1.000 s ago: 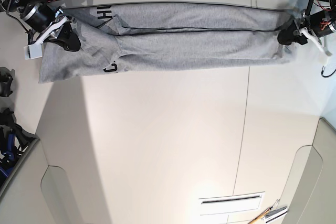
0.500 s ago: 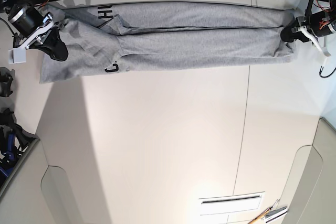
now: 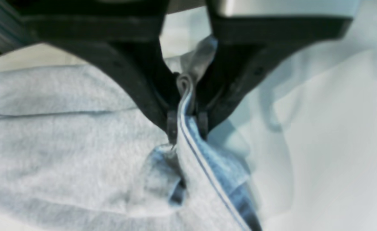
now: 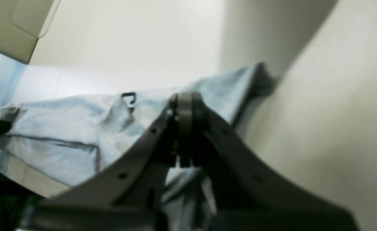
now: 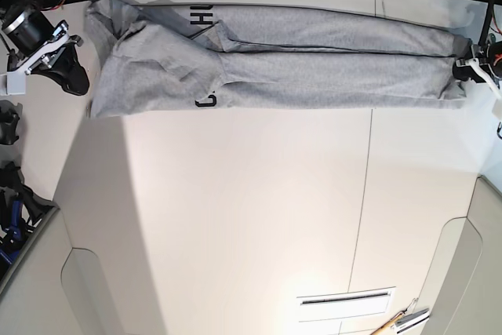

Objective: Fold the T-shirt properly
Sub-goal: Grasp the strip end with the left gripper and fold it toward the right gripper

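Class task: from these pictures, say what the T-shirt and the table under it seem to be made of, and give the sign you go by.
T-shirt: looks like soft knit cotton jersey, matte heather grey; it shows a flecked surface, and limp creases where the left pincer pinches it.

Table: seems a hard, smooth cream laminate or painted board; it has a faint sheen, a light glare patch and thin panel seams.

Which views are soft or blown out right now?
Left wrist view: the light heather-grey cotton T-shirt is blurred, with a blue cast; the left gripper has its jaws shut on a fold. Right wrist view: all soft, the right gripper dark and smeared. Base view: sharp, glare patch low on the cream table, fisheye bend at the edges.
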Controlling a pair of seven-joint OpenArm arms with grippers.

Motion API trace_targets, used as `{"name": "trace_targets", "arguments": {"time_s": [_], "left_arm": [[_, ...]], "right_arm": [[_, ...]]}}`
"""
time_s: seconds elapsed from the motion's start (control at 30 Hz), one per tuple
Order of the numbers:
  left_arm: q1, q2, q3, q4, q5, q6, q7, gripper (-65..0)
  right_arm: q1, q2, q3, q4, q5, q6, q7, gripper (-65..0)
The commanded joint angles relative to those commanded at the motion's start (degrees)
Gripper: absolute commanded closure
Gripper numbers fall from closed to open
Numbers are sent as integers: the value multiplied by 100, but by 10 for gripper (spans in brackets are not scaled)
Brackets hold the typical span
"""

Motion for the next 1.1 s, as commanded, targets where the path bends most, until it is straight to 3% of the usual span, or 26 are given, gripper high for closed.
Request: {"name": "trace_targets", "arguments": {"time_s": [0.13,0.3,0.4,0.47,0.63,0.77,0.97,1.0,1.1], "left_arm": [[0,-326,0,313,31,0,-68,0],[4,-334,2,1362,295,0,9,0],[103,-295,2,2116,-20,30,264,0],[243,-83,7,2699,-153,0,256,0],[444,804,109,3668,-365,0,229,0],[444,1368,710,3770,-350,0,162,0],[444,2039,2164,3722,938,0,-306,0],[444,2068,2343,3654,1176,0,-470,-35],[444,2079,2761,3272,1580,0,-933,-323]], "right_arm": [[2,0,142,0,-9,-2,0,0],[2,0,168,0,-11,0,0,0],[2,0,168,0,-11,0,4,0],[2,0,168,0,-11,-2,7,0],[2,-2,168,0,-13,-2,7,0],[2,0,168,0,-61,-2,7,0],[2,0,168,0,-57,-2,4,0],[0,-2,168,0,-61,-2,4,0],[2,0,168,0,-138,-2,4,0]]}}
